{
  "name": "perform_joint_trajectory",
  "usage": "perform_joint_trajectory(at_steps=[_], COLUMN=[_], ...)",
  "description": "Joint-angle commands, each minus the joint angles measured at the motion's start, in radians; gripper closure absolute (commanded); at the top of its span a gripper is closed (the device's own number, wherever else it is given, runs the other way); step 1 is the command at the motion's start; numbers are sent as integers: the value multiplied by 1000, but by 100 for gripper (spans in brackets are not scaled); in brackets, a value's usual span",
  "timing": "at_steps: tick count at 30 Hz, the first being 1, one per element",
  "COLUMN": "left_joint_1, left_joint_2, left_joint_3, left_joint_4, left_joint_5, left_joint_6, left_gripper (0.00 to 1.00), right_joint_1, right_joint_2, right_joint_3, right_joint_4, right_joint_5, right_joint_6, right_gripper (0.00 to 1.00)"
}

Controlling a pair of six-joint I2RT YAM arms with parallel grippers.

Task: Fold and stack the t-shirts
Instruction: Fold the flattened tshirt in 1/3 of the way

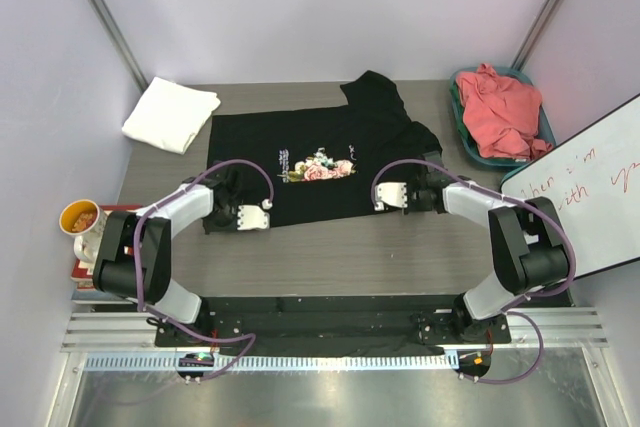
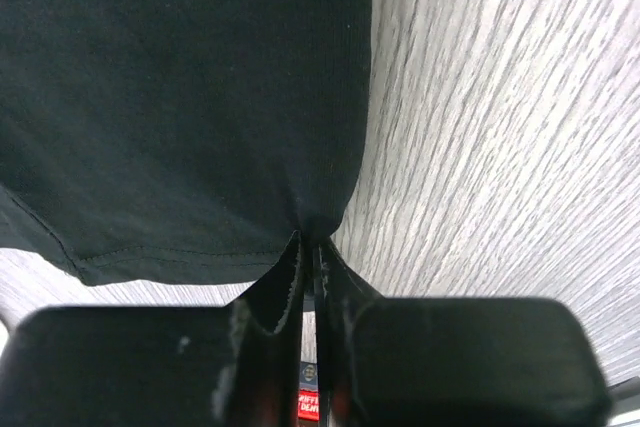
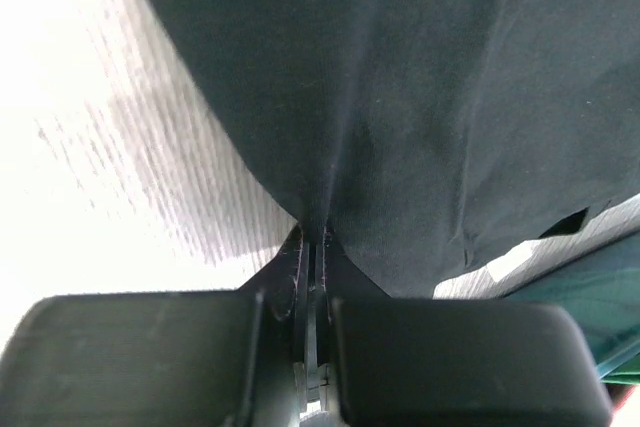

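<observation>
Black t-shirt [image 1: 330, 132] with a pink-rose print and white script, spread print-up on a grey wood-grain table [image 1: 380, 257]. Left gripper [image 2: 310, 247] clamped tight on the shirt's near left edge, close to a stitched hem, cloth drawn to a small peak between the closed fingers. Right gripper [image 3: 312, 237] likewise pinched shut on the shirt's near right edge, dark fabric gathered into a crease at the fingertips. At the shirt's far left corner, right beside it, a plain white t-shirt [image 1: 171, 114] folded into a neat square. Right of the black shirt, close to its sleeve, a teal basket [image 1: 497, 159] holding a crumpled coral-pink t-shirt [image 1: 500, 107]. Further right of the shirt, a whiteboard [image 1: 590, 197] with red handwriting. Well to the shirt's left, a cup [image 1: 80, 217] with orange-brown contents.
</observation>
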Motion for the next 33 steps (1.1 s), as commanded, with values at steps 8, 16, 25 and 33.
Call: perform_joint_trajectory(at_steps=[8,16,25,33], left_joint_1=[1,1,1,-1], left_joint_2=[-39,-76,-108,-153], left_joint_3=[34,35,39,2], left_joint_4=[-184,-331,-514,-568], left_joint_5=[102,153,164,168], left_joint_6=[45,86,146,211], left_gripper=[100,100,100,100], right_joint_1=[-17,-12,31,100], right_joint_2=[-153,-215,-276,-365], right_joint_3=[-18,-18,-40,-67], right_joint_4=[-314,-434,-556,-675], right_joint_5=[-64,-91,-123,-140], right_joint_6=[-136,-169,-225,-236], right_gripper=[99,99,99,99])
